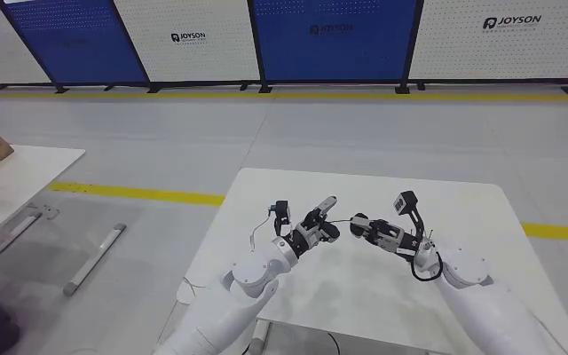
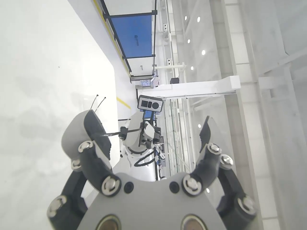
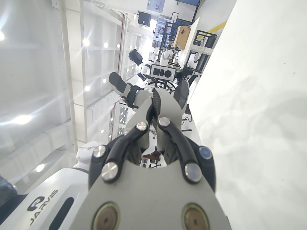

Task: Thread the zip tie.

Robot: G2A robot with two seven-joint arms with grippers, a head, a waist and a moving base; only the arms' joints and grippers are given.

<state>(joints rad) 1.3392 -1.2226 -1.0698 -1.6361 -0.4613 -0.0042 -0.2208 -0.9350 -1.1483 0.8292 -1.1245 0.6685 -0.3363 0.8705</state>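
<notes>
A white rounded-corner desk [image 1: 355,297]; past its far edge, a yellow floor stripe [image 1: 133,192], then blue and white partition panels [image 1: 333,40]; left, a second white desk [image 1: 31,169].

White arms [image 1: 257,277], grey left hand [image 2: 150,120], silver screws [image 2: 110,185].

Two arms meet over the middle of a white table [image 1: 426,204]. The left gripper [image 1: 327,219] has its fingers spread apart. The right gripper [image 1: 358,224] faces it, very close. A thin zip tie [image 1: 343,218] runs between them. A yellow line [image 1: 133,193] crosses the floor behind.
</notes>
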